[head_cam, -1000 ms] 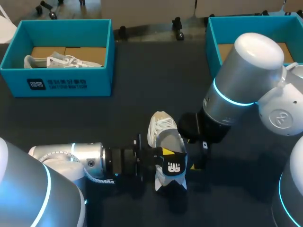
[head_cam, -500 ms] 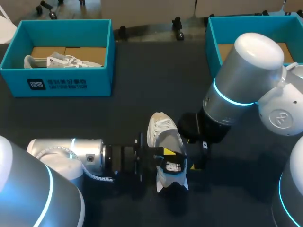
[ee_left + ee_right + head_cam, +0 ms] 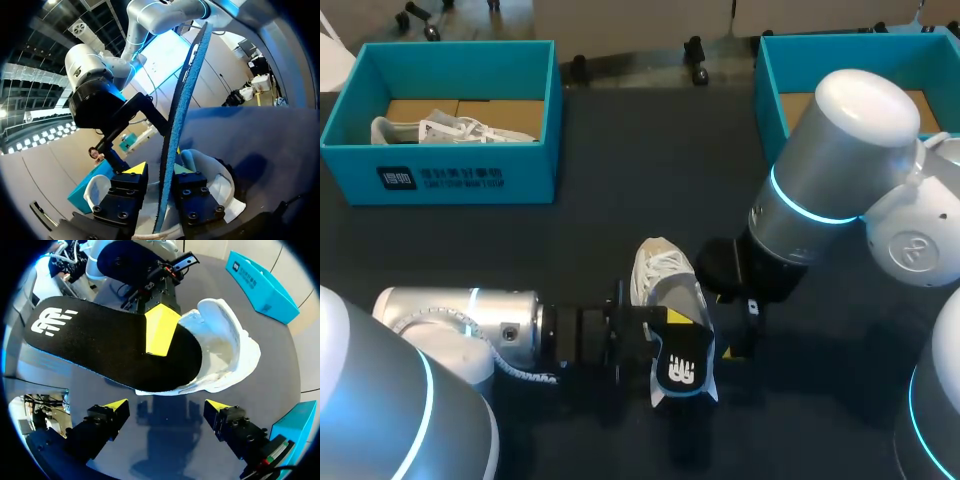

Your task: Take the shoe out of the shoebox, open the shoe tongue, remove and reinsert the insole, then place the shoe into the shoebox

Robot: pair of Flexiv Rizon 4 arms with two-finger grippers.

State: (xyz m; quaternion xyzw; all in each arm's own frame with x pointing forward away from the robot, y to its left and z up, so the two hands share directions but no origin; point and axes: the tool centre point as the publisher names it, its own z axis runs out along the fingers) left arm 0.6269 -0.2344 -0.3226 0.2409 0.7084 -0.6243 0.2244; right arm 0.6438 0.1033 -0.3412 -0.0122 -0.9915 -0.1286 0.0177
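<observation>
Sliding further out of the white shoe [image 3: 658, 272] than a second ago, the black insole [image 3: 682, 366] now sticks up into the air, one end at the shoe's opening. The left claw [image 3: 668, 320] pinches it edge-on and has drawn back slightly. The shoe sits mid-bench [image 3: 620, 150], well apart from the blue shoebox [image 3: 470, 178]. The right claw [image 3: 166, 405] hovers above, fingers spread, holding nothing.

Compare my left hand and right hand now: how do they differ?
The left hand is shut on the black insole, pinching it from both sides; the right hand is open and empty. The left hand is at the opening of the white shoe; the right hand stands clear of it. Both have yellow tips and face the shoe.
</observation>
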